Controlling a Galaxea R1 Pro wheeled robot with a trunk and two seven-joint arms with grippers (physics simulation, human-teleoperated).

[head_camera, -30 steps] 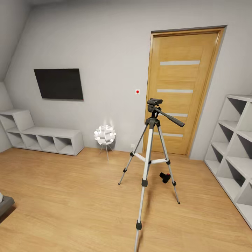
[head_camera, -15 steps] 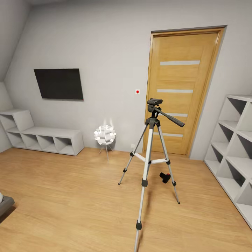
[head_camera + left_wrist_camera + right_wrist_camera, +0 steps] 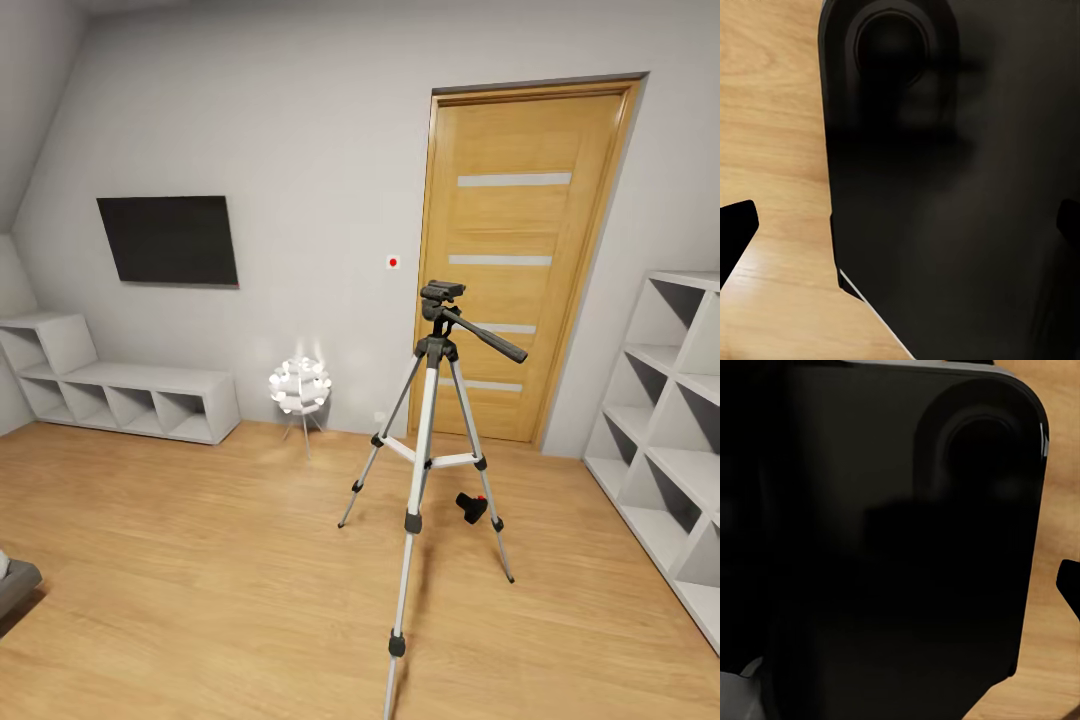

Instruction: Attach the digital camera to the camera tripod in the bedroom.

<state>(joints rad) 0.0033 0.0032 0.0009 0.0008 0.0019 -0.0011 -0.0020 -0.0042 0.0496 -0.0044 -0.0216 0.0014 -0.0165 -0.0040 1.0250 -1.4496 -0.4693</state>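
The camera (image 3: 471, 506) lies on the plank floor (image 3: 200, 560) in the lower right-centre of the head view, a small black box with a red spot, sitting between the tripod's back legs and just beside the right one. The tripod (image 3: 428, 440) stands upright in the middle of the frame, one silver leg running down toward the bottom edge, its black head (image 3: 441, 294) just above mid-height and the pan handle (image 3: 488, 338) slanting down to the right. The camera is too small here to tell which way its long side runs.

The camera lies forward and down from the robot, right of centre in the frame, so the right arm is probably the nearer one, though neither arm is close yet. The front leg stands between the robot and the camera, and the right leg crowds it; a reach from the right side looks cleaner.

In each wrist view a dark body of the robot sits close before the lens, with floor at the edges. The left claw's (image 3: 900, 225) black tips sit at opposite edges of its picture, so it is spread wide. One tip (image 3: 1069, 585) of the right claw shows; I cannot tell how it stands.

Around: an oak door (image 3: 515, 260) behind the tripod, white cube shelves (image 3: 670, 440) at right, a ball lamp (image 3: 299, 386), a low shelf (image 3: 120, 395) and a dark screen (image 3: 168, 240) at left.
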